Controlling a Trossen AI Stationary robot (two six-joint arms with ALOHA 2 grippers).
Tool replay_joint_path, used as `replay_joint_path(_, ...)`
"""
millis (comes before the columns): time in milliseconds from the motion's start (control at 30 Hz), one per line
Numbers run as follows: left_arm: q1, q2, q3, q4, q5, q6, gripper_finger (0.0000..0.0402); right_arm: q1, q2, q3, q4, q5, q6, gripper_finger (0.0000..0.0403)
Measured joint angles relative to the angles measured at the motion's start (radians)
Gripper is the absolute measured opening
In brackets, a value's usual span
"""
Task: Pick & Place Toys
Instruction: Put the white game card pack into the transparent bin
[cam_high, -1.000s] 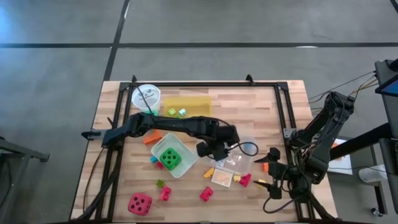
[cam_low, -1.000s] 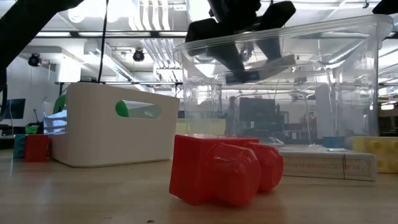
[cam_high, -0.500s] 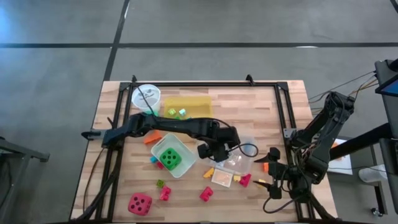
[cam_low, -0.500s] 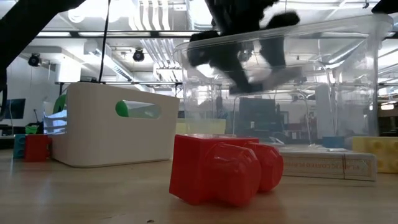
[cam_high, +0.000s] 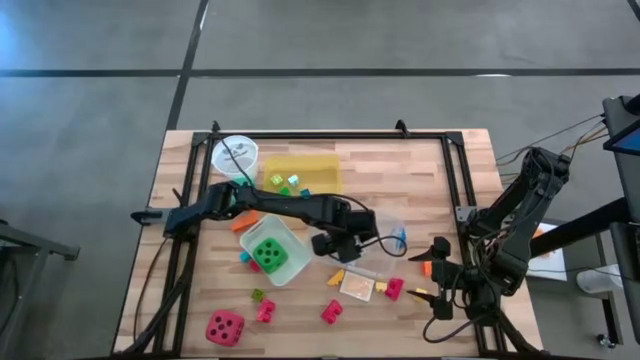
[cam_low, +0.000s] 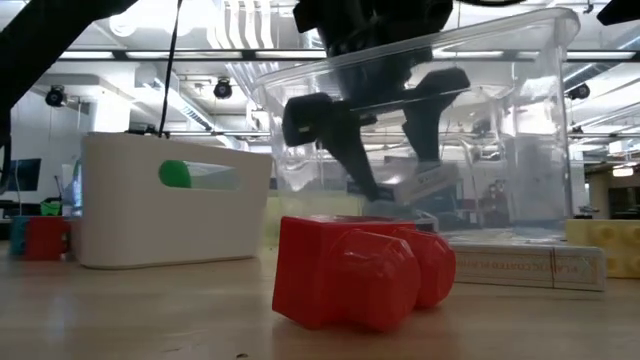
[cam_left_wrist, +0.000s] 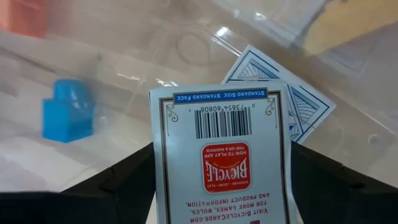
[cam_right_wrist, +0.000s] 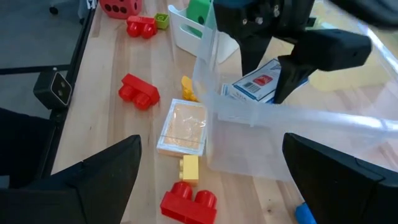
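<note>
My left gripper (cam_high: 345, 240) reaches down into the clear plastic box (cam_high: 385, 232) and is shut on a white card pack (cam_left_wrist: 221, 162) with a red label. Under the pack, on the box floor, lies a blue-backed card pack (cam_left_wrist: 305, 106), and a blue block (cam_left_wrist: 67, 118) lies just outside the box. The low view shows the held pack (cam_low: 428, 186) inside the box (cam_low: 520, 110). My right gripper (cam_high: 432, 270) waits open near the table's right edge. Red blocks (cam_high: 330, 312), a wrapped card pack (cam_high: 357, 285) and a red die (cam_high: 225, 327) lie loose on the table. My left gripper pinches the white card pack by its two long sides (cam_left_wrist: 163, 180), one finger (cam_right_wrist: 297, 70) on each side. The fingers come from above, slanting down. The pack is tilted inside the clear box; whether its lower end touches the floor I cannot tell.
A white bin (cam_high: 270, 252) with a green die (cam_high: 272, 254) stands left of the clear box. At the far side are a yellow tray (cam_high: 305, 170) and a white round cup (cam_high: 235, 155). A red block (cam_low: 350, 272) lies close before the low camera.
My left gripper has gone down into the clear box with the card pack still between its fingers. The clear box and the white bin beside it have shifted a little toward the table's left.
</note>
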Motion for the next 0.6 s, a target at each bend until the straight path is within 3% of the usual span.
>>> replay_joint_path(600,0.0,0.0,-0.064,0.002,0.0,-0.012,0.0297,0.0,0.0,0.0,-0.001,0.0,-0.003,0.038)
